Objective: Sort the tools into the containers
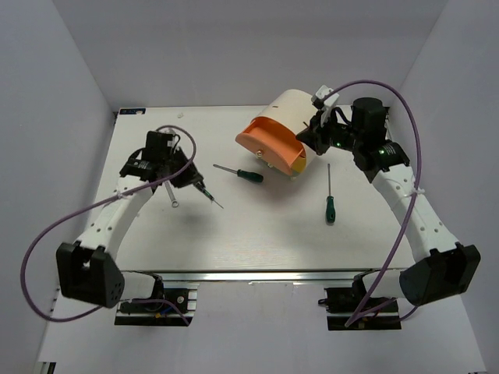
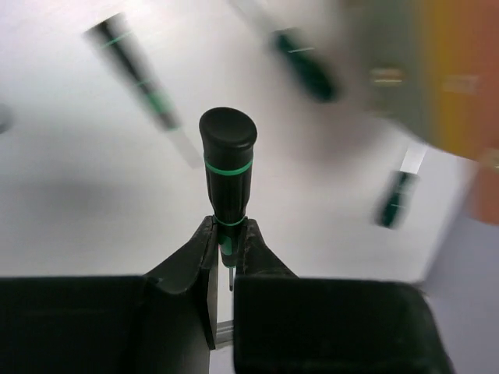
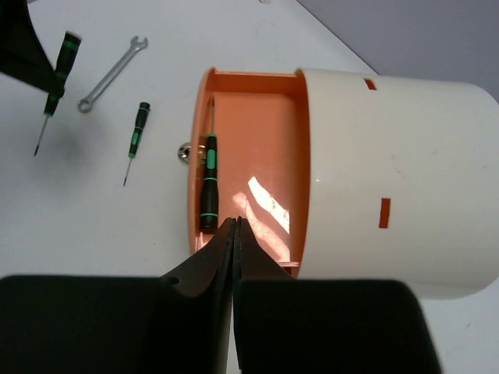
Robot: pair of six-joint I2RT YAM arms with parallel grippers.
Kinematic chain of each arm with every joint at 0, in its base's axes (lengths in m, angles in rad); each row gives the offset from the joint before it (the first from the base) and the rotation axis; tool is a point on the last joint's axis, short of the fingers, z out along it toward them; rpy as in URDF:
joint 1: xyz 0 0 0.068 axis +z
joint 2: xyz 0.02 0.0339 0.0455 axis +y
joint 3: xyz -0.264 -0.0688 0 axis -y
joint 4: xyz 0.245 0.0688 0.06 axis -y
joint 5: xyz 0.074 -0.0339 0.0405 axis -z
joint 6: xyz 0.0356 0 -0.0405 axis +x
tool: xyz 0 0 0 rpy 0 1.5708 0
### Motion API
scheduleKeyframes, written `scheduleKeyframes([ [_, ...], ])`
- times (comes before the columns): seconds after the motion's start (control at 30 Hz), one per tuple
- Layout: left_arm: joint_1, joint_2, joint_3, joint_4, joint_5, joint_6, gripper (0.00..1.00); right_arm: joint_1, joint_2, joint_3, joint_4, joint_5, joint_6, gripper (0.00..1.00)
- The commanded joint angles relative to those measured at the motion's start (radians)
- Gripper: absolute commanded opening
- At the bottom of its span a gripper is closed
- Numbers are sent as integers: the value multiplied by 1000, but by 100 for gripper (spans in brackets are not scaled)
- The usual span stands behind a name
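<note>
My left gripper point(image 2: 227, 234) is shut on a dark green-handled screwdriver point(image 2: 227, 175) and holds it off the table at the left point(image 1: 204, 191). It also shows in the right wrist view point(image 3: 58, 70). The silver wrench point(image 1: 171, 195) lies just beside it. One screwdriver point(image 1: 243, 174) lies mid-table and another point(image 1: 330, 201) to the right. The cream drum cabinet point(image 1: 292, 113) lies with its orange drawer point(image 3: 257, 132) pulled open, and a screwdriver point(image 3: 209, 183) lies inside along the front wall. My right gripper point(image 3: 235, 226) is shut and empty, just above the drawer's near edge.
The wrench point(image 3: 113, 74) and a small screwdriver point(image 3: 136, 136) lie on the white table left of the drawer's metal knob point(image 3: 184, 152). White walls close in the table at the back and on both sides. A purple cable loops off each arm.
</note>
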Motion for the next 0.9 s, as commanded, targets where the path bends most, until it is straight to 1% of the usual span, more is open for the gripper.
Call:
scheduleKeyframes([
  [0.0,-47,-119,78,203,130,-77,0,2,-64,-54,125,-125,29,0],
  [0.03,-59,-113,102,286,165,-98,0,2,-70,-64,134,-125,45,0],
  [0.07,-73,-97,171,315,171,-107,0,2,-77,-71,145,-125,52,0],
  [0.13,-108,-24,261,372,196,-130,0,2,-83,-88,148,-116,65,0],
  [0.17,-125,10,365,378,203,-144,0,1,-86,-93,150,-113,69,0],
  [0.2,-131,77,412,389,216,-158,0,-1,-92,-102,153,-104,70,0],
  [0.27,-154,137,510,438,243,-234,0,1,-100,-111,158,-91,75,0],
  [0.3,-165,166,530,463,254,-262,0,1,-107,-116,162,-87,78,0],
  [0.33,-179,220,547,498,254,-328,0,1,-112,-124,164,-81,78,0],
  [0.4,-220,268,572,545,243,-385,0,-2,-127,-133,168,-62,84,0],
  [0.43,-235,289,579,555,225,-441,0,-2,-130,-139,174,-58,85,0],
  [0.5,-280,338,595,566,165,-478,0,-7,-149,-145,178,-45,90,0],
  [0.57,-310,364,630,520,102,-517,0,-15,-161,-159,185,-36,92,0],
  [0.6,-338,368,638,498,32,-528,0,-18,-176,-165,191,-24,96,0],
  [0.7,-378,354,630,458,-63,-572,0,-33,-198,-190,208,-13,104,1],
  [0.77,-390,348,635,431,-96,-581,0,-39,-202,-193,211,-13,110,4],
  [0.83,-401,346,644,389,-114,-586,0,-44,-202,-197,210,-14,116,9],
  [0.87,-403,348,642,377,-107,-589,6,-44,-202,-197,211,-18,118,12],
])
